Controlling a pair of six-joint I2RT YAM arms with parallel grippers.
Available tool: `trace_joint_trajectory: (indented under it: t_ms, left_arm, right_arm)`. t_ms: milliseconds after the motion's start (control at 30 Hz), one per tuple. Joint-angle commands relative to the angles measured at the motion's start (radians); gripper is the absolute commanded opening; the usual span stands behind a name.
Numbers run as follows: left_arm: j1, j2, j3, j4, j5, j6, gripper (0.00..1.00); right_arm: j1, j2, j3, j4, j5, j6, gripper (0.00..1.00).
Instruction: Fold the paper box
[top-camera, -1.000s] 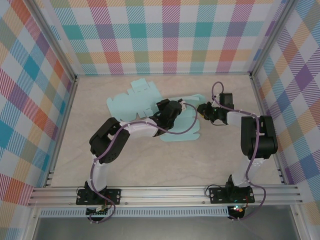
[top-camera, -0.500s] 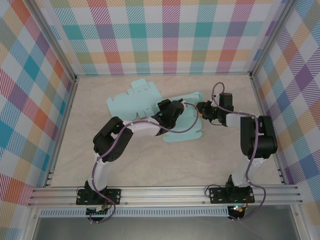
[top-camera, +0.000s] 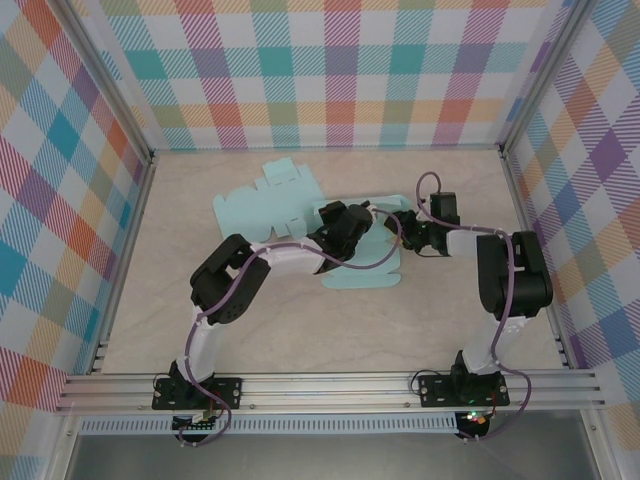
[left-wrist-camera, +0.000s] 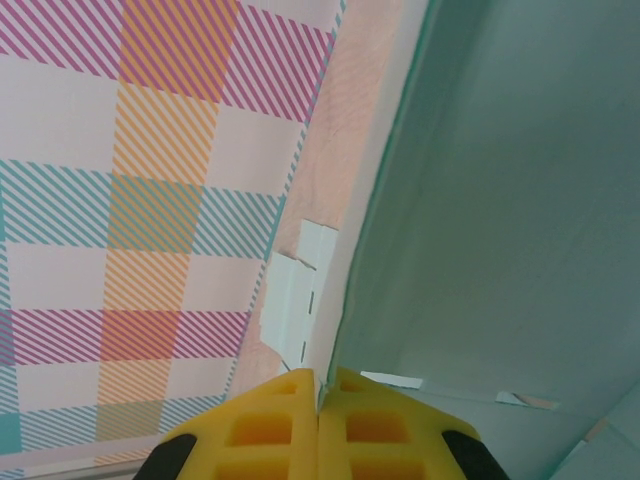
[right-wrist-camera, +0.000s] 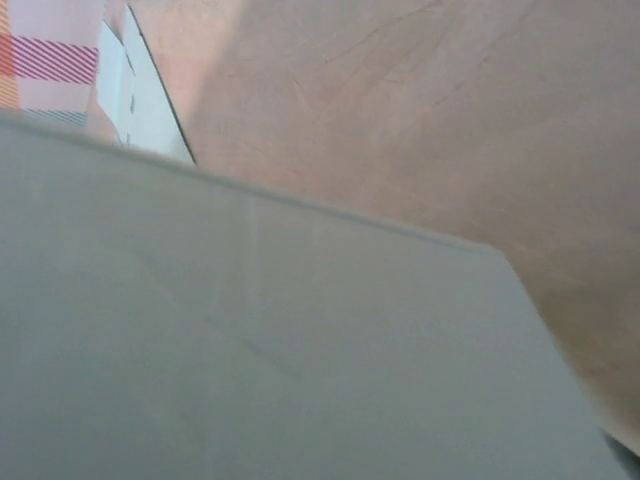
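Since the earlier frame my right gripper (top-camera: 404, 224) had moved left, nearer my left gripper (top-camera: 346, 222), above the right-hand panel of the paper box (top-camera: 262, 207). The box lay unfolded on the table (top-camera: 200, 310), toward its far side. My left fingers (left-wrist-camera: 260, 430) were pressed together, with the sheet's edge running into their seam. I could not tell how wide my right jaws stood.
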Motion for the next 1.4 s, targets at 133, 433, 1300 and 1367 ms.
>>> trace_joint_trajectory:
  t_ms: [133,433,1300,1367]
  left_arm:
    - [-0.014,0.031,-0.014,0.077,-0.013,0.046,0.0]
    - [-0.014,0.044,-0.024,0.152,-0.028,0.1,0.0]
    - [-0.037,0.145,-0.123,0.629,0.018,0.453,0.0]
    - [-0.037,0.138,-0.125,0.661,0.019,0.463,0.0]
  right_arm:
    - [-0.072,-0.145,-0.051,-0.141,0.056,-0.081,0.52]
    - [-0.181,-0.278,-0.066,-0.289,0.121,-0.155,0.53]
    - [-0.287,0.125,0.269,-0.283,-0.147,-0.267,0.39]
    - [-0.273,0.145,0.277,-0.28,-0.168,-0.271,0.39]
